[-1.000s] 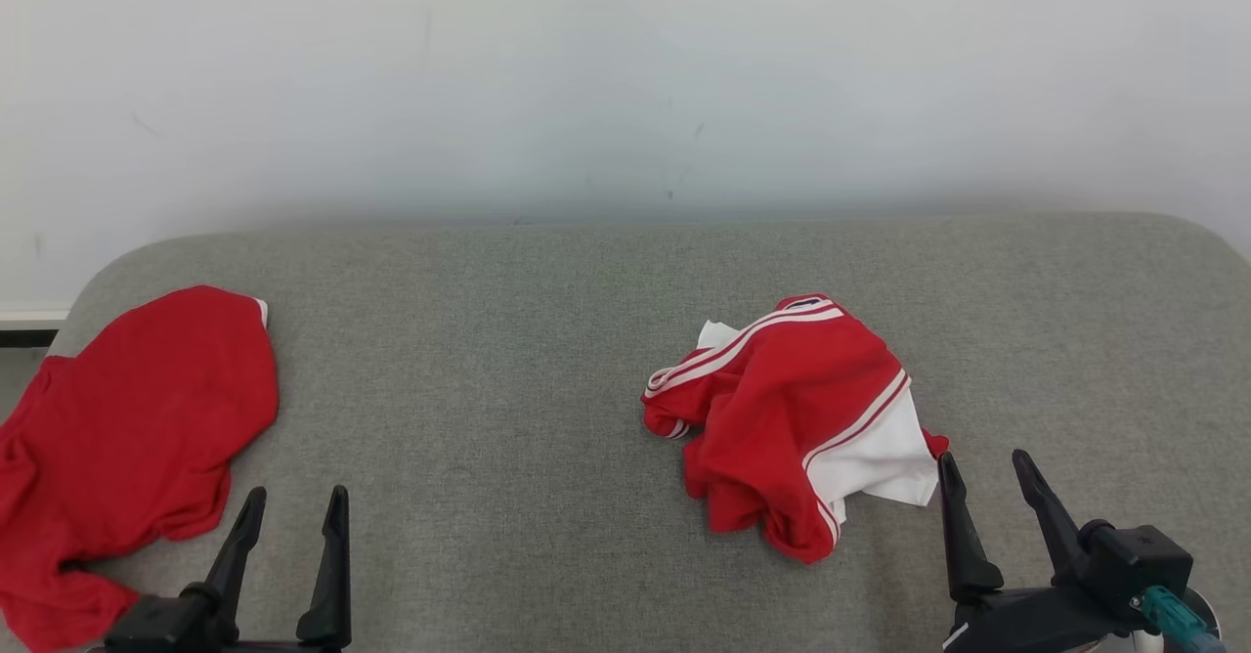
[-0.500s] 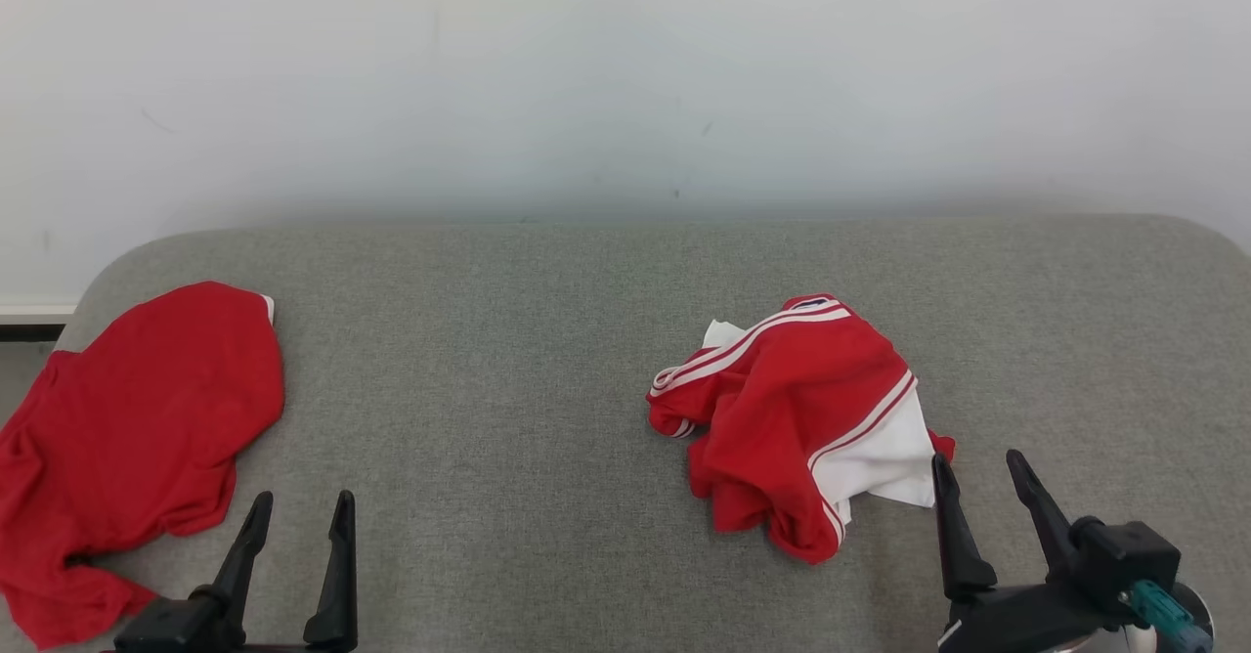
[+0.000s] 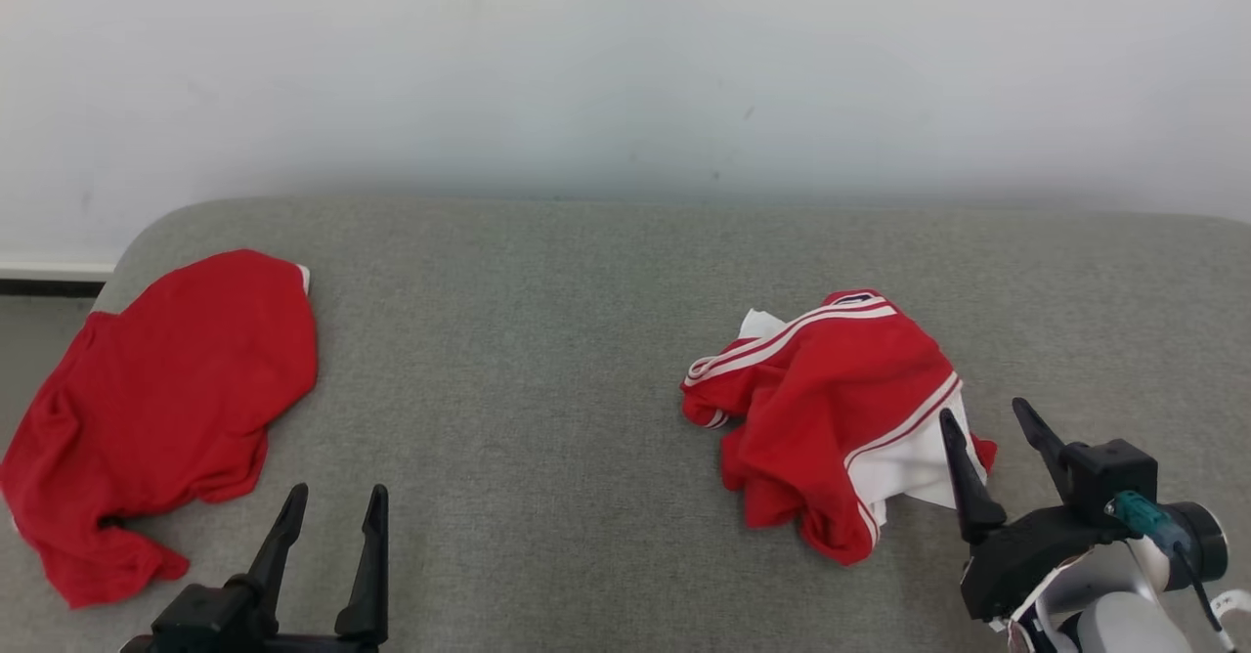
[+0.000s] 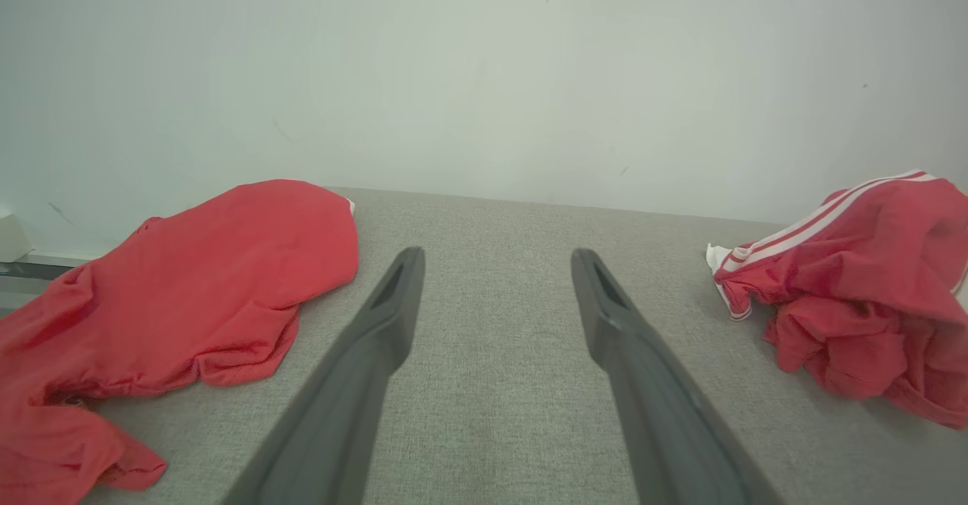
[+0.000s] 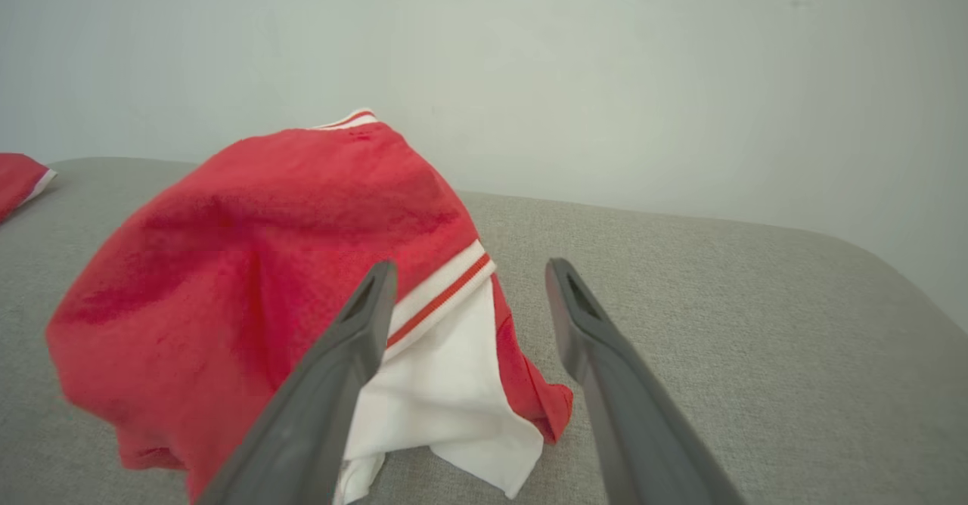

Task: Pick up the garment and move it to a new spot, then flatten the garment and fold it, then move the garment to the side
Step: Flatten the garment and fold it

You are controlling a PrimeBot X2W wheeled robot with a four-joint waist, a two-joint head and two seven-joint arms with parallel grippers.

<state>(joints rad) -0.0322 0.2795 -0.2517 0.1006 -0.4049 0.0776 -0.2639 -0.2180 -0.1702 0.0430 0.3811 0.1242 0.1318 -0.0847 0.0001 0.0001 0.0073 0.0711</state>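
Observation:
The garment, a crumpled red piece with white stripes and a white panel, lies right of centre on the grey padded surface. My right gripper is open at its near right edge, the left finger overlapping the white panel in the head view. In the right wrist view the garment bulks up just ahead and left of the open right gripper, with its white panel and red edge showing between the fingers. My left gripper is open over bare fabric at the lower left. The left wrist view shows that open gripper and the garment far to its right.
A second, plain red garment lies spread at the surface's left end, near its rounded edge; it also appears as a red garment left of the left fingers. A pale wall stands behind. Bare grey fabric lies between the two garments.
The head camera has shifted, so the whole scene sits further right. My right gripper has come forward to the garment's right edge, its left finger now over the white panel. Both grippers stayed open.

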